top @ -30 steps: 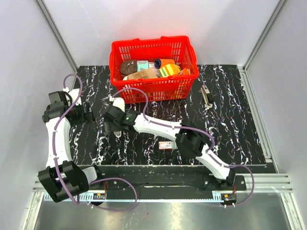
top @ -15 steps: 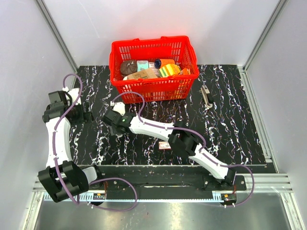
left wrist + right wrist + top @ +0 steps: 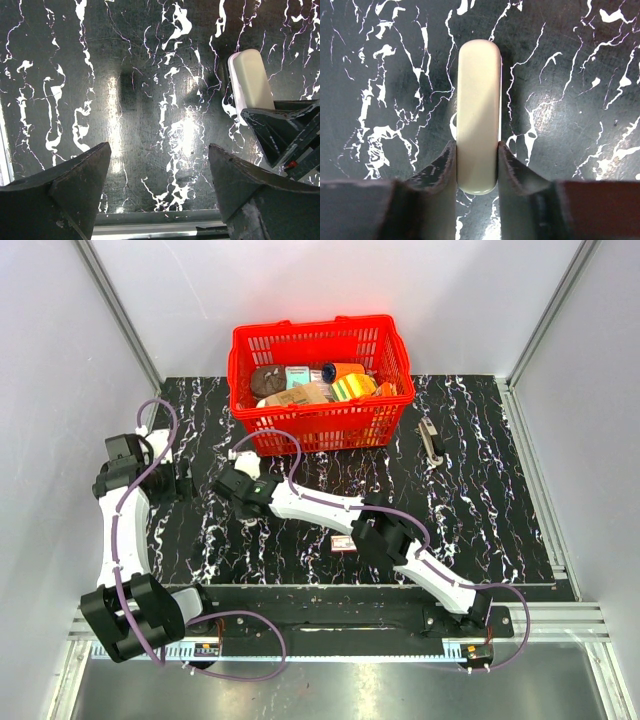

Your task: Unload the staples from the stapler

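stapler: is the cream rounded bar in the right gripper, in front of the red basket's left corner | right end effector: clenched on a cream rounded bar, in front of the basket's left corner | left end effector: released, fingers wide apart, low over the desk, left of the basket

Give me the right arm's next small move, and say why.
Probably a short lift straight up. The right gripper is clamped on both sides of the cream bar, which lies flat on the table. The left gripper hangs open close by, holding nothing.
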Tool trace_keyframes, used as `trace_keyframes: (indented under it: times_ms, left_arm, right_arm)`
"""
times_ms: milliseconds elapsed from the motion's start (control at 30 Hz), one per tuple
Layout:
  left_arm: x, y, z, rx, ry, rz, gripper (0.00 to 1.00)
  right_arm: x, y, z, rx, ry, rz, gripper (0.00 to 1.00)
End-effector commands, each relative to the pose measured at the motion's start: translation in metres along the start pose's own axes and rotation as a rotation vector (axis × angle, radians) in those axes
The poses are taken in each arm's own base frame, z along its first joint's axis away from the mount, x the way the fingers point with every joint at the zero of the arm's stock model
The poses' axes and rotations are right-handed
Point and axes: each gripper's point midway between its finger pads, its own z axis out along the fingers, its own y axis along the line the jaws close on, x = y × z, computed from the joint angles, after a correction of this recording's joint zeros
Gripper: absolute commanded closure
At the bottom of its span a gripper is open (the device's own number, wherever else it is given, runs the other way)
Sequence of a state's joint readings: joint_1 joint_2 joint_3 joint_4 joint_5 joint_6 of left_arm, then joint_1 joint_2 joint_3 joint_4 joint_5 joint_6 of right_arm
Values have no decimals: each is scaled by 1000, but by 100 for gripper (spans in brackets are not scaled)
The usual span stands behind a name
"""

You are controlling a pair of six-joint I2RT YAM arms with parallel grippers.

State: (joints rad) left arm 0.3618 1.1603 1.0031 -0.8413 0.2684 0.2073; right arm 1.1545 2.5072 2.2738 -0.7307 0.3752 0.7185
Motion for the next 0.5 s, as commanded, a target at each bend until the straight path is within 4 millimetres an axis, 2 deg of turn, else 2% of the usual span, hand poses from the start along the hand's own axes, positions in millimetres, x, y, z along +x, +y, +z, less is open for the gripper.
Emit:
trace_keyframes:
  times_ms: [0, 67, 167, 267, 333, 467]
  left_arm:
    - [-8, 4, -1, -13, -48, 44, 14]
    - [-6, -1, 0, 17, -48, 54, 11]
    - [-5, -15, 0, 92, -59, 84, 1]
    - [-3, -40, -2, 206, -86, 171, 1]
    - [-4, -48, -2, 239, -95, 213, 4]
    - [1, -60, 3, 334, -72, 261, 5]
  right_arm:
    - [-21, 11, -10, -32, -47, 10, 87]
    - [-28, 12, -17, -39, -55, 12, 99]
    - [-46, 11, -34, -64, -68, 76, 100]
    - [-66, 16, -60, -162, -113, 159, 100]
    - [-81, 23, -80, -270, -163, 247, 100]
    - [-93, 6, -101, -334, -192, 374, 100]
